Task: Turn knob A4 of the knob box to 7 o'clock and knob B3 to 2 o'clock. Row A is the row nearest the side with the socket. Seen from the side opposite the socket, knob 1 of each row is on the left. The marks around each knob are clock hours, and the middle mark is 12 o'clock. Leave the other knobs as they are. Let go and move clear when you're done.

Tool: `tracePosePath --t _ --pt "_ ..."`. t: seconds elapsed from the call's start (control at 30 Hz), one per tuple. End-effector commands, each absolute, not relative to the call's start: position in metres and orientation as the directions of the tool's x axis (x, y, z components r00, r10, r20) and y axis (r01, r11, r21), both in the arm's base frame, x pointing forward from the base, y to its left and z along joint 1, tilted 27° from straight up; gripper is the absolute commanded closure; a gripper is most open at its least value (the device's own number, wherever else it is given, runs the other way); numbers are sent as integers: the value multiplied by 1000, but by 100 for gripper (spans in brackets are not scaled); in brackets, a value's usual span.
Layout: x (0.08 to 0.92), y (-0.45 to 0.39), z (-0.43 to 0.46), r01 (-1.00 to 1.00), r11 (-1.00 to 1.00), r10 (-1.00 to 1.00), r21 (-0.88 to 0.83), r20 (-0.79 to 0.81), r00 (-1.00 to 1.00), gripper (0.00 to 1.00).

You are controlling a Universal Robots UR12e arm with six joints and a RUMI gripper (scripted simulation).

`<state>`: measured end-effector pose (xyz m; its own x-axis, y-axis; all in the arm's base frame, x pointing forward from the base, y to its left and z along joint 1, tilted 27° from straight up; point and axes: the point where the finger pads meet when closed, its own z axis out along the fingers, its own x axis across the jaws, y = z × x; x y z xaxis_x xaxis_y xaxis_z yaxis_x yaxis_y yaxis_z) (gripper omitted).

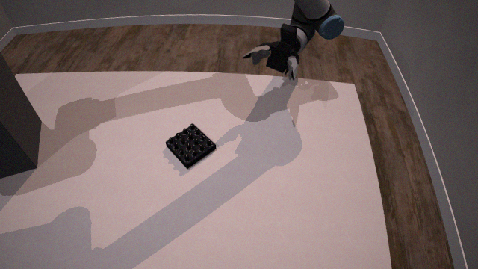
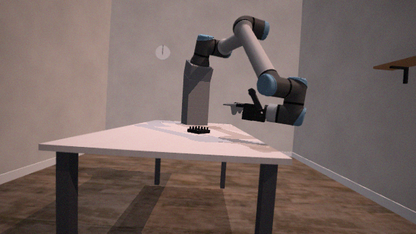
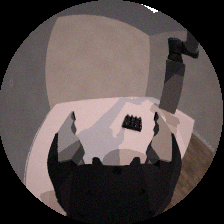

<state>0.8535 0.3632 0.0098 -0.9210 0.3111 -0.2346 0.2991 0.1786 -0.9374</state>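
Gripper [image 1: 273, 67] [image 2: 228, 108] [image 3: 115, 111] wide, holding nothing, upper right of the top view. Knob box [image 1: 190, 146] [image 2: 198, 130] [image 3: 132, 123] sits left of centre there. We should find the socket side first, then descend vertically, centred on A4.

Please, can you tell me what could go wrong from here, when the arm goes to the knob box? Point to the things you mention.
The knobs on the knob box [image 1: 190, 146] [image 2: 198, 130] [image 3: 133, 122] stand close together, so the wide-open gripper [image 1: 269, 64] [image 2: 231, 108] [image 3: 115, 111] might bump neighbouring knobs.

The box looks small and dark, its marks unreadable here, so a wrong knob or hour could be chosen.
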Motion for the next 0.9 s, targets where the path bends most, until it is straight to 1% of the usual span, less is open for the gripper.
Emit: tracePosePath --t 0.0,0.07,0.27,0.53,0.63,0.87 --pt "852 351 18 380 165 354 -910 -305 -884 0" --pt "852 351 18 380 165 354 -910 -305 -884 0" --pt "848 332 27 497 130 420 -858 -406 -812 0" --pt "840 303 40 658 47 512 -751 -548 -662 0" --pt "839 300 42 675 36 522 -737 -562 -642 0" --pt "831 274 53 789 -73 585 -610 -667 -462 0"
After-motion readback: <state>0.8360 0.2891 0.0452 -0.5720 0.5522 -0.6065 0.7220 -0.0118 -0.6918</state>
